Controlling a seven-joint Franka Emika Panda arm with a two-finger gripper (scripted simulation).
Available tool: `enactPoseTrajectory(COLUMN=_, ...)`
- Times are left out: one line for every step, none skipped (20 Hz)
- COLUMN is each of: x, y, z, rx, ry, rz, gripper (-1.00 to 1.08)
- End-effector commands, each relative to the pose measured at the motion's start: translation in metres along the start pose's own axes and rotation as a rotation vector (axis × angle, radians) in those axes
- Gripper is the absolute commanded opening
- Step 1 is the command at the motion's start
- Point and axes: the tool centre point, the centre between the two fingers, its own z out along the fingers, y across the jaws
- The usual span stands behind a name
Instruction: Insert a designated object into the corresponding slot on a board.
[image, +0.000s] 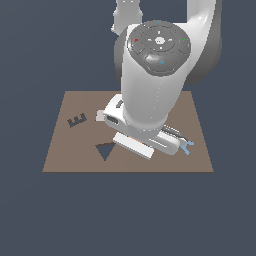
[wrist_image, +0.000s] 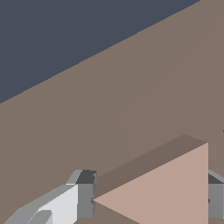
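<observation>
In the wrist view the tan triangle (wrist_image: 166, 192) lies flat between the two fingers of my gripper (wrist_image: 150, 197). Its tip meets one grey finger (wrist_image: 85, 194) and its straight edge meets the other. The jaws are closed on it over the brown board (wrist_image: 131, 100). In the exterior view the arm hides the triangle and the fingers; only the white hand (image: 167, 142) shows, low over the board (image: 65, 150). The dark triangular slot (image: 104, 150), pointing down, lies open towards the exterior view's left of the hand.
A pale grey rectangle (image: 132, 145) beside the slot is part of the hand. A blue letter A (image: 187, 146) sits at the exterior view's right of the hand. A dark E-shaped cut-out (image: 76, 120) is at the board's left. The arm's bulk covers the board's middle.
</observation>
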Motion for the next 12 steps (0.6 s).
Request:
enactPoseTrajectory(x=0.001, y=0.003, z=0.0, rx=0.0, ry=0.0, rz=-0.034, gripper=-1.0)
enactPoseTrajectory(x=0.001, y=0.005, z=-0.001, rx=0.0, ry=0.0, rz=-0.05, gripper=-1.0)
enactPoseTrajectory(x=0.001, y=0.006, z=-0.001, rx=0.0, ry=0.0, rz=-0.068, gripper=-1.0)
enactPoseTrajectory(x=0.001, y=0.008, z=-0.001, rx=0.0, ry=0.001, rz=-0.087, gripper=-1.0)
enactPoseTrajectory(x=0.001, y=0.01, z=-0.001, rx=0.0, ry=0.001, rz=-0.108, gripper=-1.0)
enactPoseTrajectory(x=0.002, y=0.012, z=-0.001, rx=0.0, ry=0.001, rz=-0.13, gripper=-1.0)
enactPoseTrajectory(x=0.002, y=0.014, z=-0.001, rx=0.0, ry=0.001, rz=-0.153, gripper=-1.0)
enactPoseTrajectory(x=0.003, y=0.016, z=-0.001, rx=0.0, ry=0.001, rz=-0.177, gripper=-1.0)
enactPoseTrajectory(x=0.004, y=0.018, z=-0.002, rx=0.0, ry=0.001, rz=-0.203, gripper=-1.0)
enactPoseTrajectory(x=0.004, y=0.021, z=-0.002, rx=0.0, ry=0.001, rz=-0.23, gripper=-1.0)
enactPoseTrajectory(x=0.005, y=0.023, z=-0.002, rx=0.0, ry=0.001, rz=-0.258, gripper=-1.0)
enactPoseTrajectory(x=0.006, y=0.026, z=-0.002, rx=0.0, ry=0.001, rz=-0.288, gripper=-1.0)
